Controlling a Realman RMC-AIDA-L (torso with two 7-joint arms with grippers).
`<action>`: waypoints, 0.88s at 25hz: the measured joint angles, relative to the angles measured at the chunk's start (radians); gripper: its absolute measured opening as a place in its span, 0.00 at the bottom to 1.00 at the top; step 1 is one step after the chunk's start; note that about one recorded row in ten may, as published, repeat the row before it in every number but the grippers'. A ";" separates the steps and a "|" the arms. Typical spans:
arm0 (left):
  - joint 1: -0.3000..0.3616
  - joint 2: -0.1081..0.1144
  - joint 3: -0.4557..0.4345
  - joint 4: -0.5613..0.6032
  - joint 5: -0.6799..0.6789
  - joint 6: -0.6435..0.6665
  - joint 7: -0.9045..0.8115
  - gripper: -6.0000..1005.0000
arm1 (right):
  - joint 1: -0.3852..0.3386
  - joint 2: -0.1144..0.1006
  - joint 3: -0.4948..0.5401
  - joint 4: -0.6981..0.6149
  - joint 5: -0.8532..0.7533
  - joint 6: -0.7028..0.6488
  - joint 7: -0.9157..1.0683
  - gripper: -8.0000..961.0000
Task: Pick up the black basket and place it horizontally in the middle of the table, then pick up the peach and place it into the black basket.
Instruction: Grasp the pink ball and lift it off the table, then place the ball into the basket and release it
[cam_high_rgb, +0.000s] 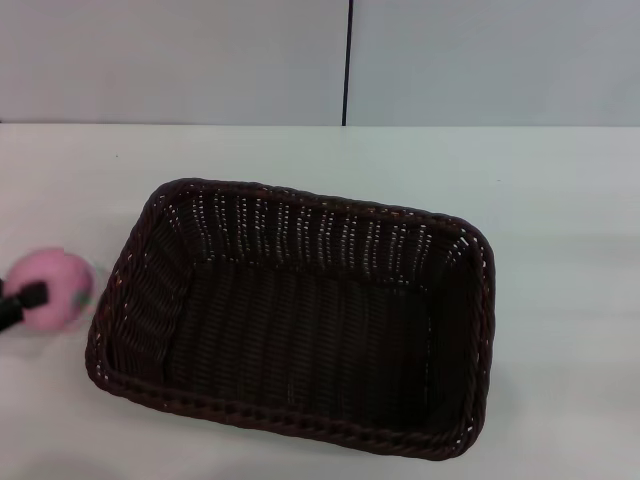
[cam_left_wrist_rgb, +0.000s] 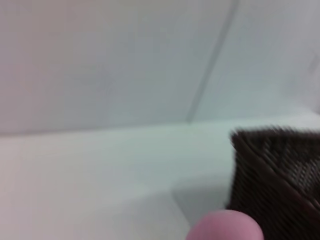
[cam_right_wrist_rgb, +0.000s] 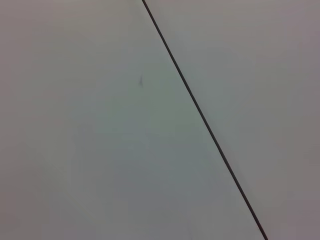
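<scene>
The black basket (cam_high_rgb: 310, 232) lies lengthwise across the middle of the white table (cam_high_rgb: 560, 190), open side up and empty. The pink peach (cam_high_rgb: 58, 285) is at the far left edge of the head view, just left of the basket's left end. My left gripper (cam_high_rgb: 28, 298) reaches in from the left edge with a black finger (cam_high_rgb: 22, 300) across the peach's front, shut on it. In the left wrist view the peach (cam_left_wrist_rgb: 225, 227) shows at the bottom edge with the basket's corner (cam_left_wrist_rgb: 280, 175) close beside it. My right gripper is out of view.
A pale grey wall (cam_high_rgb: 200, 60) with a dark vertical seam (cam_high_rgb: 348, 60) stands behind the table. The right wrist view shows only a plain grey surface with the seam (cam_right_wrist_rgb: 200, 110). Bare tabletop lies behind and to the right of the basket.
</scene>
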 joint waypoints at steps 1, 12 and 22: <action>0.000 0.002 -0.019 0.000 0.000 0.002 0.000 0.31 | -0.001 0.000 0.000 0.000 0.001 0.000 0.000 0.53; -0.039 -0.006 -0.219 -0.103 -0.116 0.175 -0.006 0.23 | -0.002 -0.001 -0.001 0.024 0.001 0.011 -0.028 0.53; -0.198 -0.155 0.162 -0.074 -0.110 0.192 -0.023 0.17 | 0.007 0.000 -0.012 0.027 -0.003 0.051 -0.029 0.53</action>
